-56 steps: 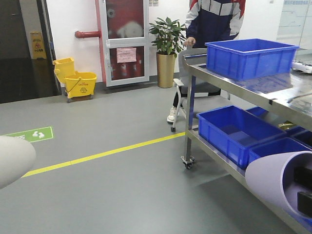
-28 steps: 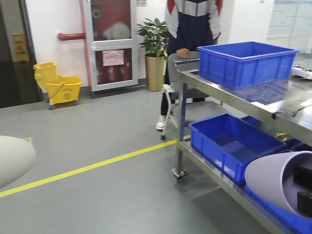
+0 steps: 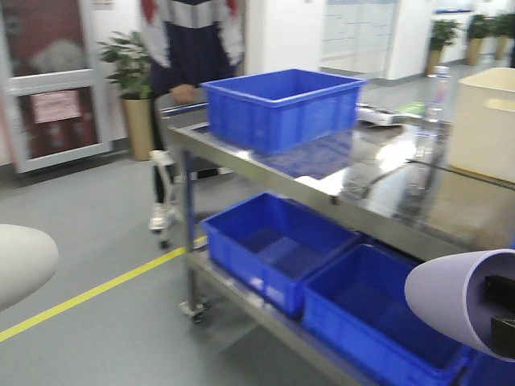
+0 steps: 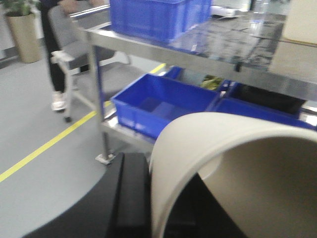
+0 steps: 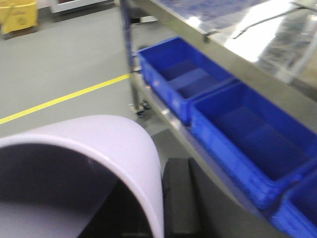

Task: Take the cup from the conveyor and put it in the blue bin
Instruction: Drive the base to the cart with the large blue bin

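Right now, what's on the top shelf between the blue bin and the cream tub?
In the front view: a clear bottle near the cream tub, a blurred white object by the blue bin.

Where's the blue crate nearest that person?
Front view, upper centre: the large bright blue plastic crate sits atop the steel trolley's left end, beside the standing person.

A: What blocks the cart (image 3: 346, 173)?
B: On its top, the blue bin (image 3: 282, 108) and a cream tub (image 3: 483, 125) — steel shows between. A person (image 3: 193, 48) stands at its far end — the floor (image 3: 88, 233) left of it lies open.
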Motion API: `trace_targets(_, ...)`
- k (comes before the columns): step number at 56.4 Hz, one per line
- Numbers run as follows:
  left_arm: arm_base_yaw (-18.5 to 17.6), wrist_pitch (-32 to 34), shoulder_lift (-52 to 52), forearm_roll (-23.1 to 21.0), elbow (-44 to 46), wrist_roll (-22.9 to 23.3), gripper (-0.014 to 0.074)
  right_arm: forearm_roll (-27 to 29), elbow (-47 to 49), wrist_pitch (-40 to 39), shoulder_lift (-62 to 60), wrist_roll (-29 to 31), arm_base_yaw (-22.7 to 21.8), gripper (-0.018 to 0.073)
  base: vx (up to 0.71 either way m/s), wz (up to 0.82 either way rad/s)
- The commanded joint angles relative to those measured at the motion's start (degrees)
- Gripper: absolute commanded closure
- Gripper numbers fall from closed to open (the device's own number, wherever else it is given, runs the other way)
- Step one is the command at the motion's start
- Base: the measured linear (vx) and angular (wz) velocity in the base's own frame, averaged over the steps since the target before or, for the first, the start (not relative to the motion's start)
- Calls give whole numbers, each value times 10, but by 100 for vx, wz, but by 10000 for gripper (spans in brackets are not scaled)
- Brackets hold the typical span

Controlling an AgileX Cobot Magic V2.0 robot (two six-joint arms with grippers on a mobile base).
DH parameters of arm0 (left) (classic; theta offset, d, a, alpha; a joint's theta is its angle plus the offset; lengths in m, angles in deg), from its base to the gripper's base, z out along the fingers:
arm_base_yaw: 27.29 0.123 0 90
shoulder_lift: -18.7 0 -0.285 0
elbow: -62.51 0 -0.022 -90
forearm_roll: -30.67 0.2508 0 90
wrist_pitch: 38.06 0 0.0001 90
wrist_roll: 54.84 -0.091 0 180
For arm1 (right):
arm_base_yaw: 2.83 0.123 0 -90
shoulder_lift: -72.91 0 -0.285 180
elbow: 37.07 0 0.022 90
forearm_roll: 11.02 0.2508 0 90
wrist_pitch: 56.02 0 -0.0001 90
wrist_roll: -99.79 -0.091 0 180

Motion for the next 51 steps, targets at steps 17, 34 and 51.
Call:
trace_targets(17,1,47,1,-18,15,3,603,-2,18,-50,-5,0,-1,568,28,-69)
trace_targets(34,1,47,1,-18,15,3,603,-2,18,-51,-5,0,-1,568,27,-57)
trace_targets(51,1,47,1,-18,15,3,603,-2,18,-51,-5,0,-1,568,25,-51)
